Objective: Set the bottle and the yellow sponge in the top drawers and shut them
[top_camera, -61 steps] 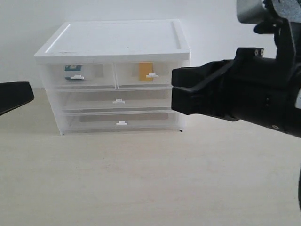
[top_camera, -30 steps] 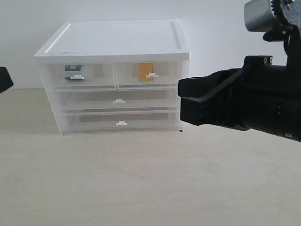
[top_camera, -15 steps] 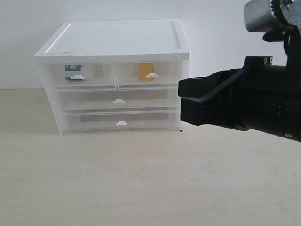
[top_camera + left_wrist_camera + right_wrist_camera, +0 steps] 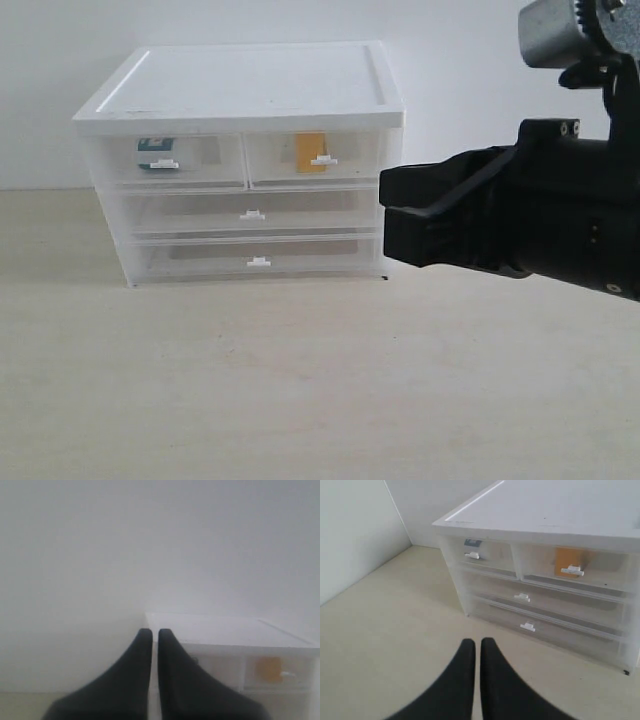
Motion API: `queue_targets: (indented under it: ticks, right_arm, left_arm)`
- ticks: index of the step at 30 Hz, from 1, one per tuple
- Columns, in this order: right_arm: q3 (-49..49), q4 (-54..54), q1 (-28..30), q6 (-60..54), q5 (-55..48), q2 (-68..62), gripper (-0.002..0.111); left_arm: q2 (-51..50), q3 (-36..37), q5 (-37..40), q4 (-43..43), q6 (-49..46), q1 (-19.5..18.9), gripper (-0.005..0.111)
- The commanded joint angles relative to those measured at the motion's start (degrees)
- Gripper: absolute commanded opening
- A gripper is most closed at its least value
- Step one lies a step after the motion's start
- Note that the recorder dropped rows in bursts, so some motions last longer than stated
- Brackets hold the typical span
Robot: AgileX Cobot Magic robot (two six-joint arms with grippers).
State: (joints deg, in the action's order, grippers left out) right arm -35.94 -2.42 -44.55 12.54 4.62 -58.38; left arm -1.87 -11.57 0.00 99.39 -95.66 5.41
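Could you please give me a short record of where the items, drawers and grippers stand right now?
bottle: inside left-hand top drawer, as the exterior view shows it
yellow sponge: inside right-hand top drawer
drawer unit: all four drawers look shut
left gripper: shut, empty
right gripper: shut, empty, apart from the unit
task: appears done

A bare robot test setup, more lab than home.
A plain white wall (image 4: 470,60) backs a pale wood-grain surface (image 4: 300,400); a white plastic drawer unit (image 4: 250,90) stands at eleven o'clock, and a black robot arm (image 4: 560,220) juts in from three o'clock.
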Motion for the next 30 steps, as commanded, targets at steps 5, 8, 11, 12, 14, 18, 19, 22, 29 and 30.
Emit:
queue_targets:
  ticks: [5,8,11,12,14,18,19,22,29,30]
  right_arm:
    - [0.11,0.02,0.04,-0.01,0.16,0.58,0.000]
    - [0.11,0.02,0.04,-0.01,0.16,0.58,0.000]
    - [0.11,0.02,0.04,-0.01,0.16,0.58,0.000]
    - [0.11,0.02,0.04,-0.01,0.16,0.58,0.000]
    - [0.11,0.02,0.04,-0.01,0.16,0.58,0.000]
    - [0.11,0.02,0.04,-0.01,0.16,0.58,0.000]
    - [0.11,0.02,0.04,-0.01,0.16,0.58,0.000]
    - [0.11,0.02,0.04,-0.01,0.16,0.58,0.000]
    - [0.11,0.02,0.04,-0.01,0.16,0.58,0.000]
    - [0.11,0.02,0.04,-0.01,0.16,0.58,0.000]
  left_arm:
    - [0.40,0.51,0.00,0.55,-1.94,0.42,0.004]
    - [0.40,0.54,0.87,0.55,-1.39,0.42,0.004]
    - [0.40,0.54,0.47,-1.06,1.55,0.42,0.004]
    - [0.40,0.54,0.37,-6.91,6.57,0.42,0.004]
    - [0.40,0.75,0.00,-22.02,22.93,0.42,0.004]
    - [0.30,3.26,-1.09,-59.83,57.62,0.42,0.004]
    - [0.30,4.19,-1.45,-66.40,64.19,0.42,0.004]
    - [-0.23,7.19,-2.78,-75.18,72.90,0.42,0.004]
    - [-0.32,11.57,-1.28,-80.47,79.11,0.42,0.004]
    - [-0.29,11.57,-0.42,-81.02,79.84,0.42,0.004]
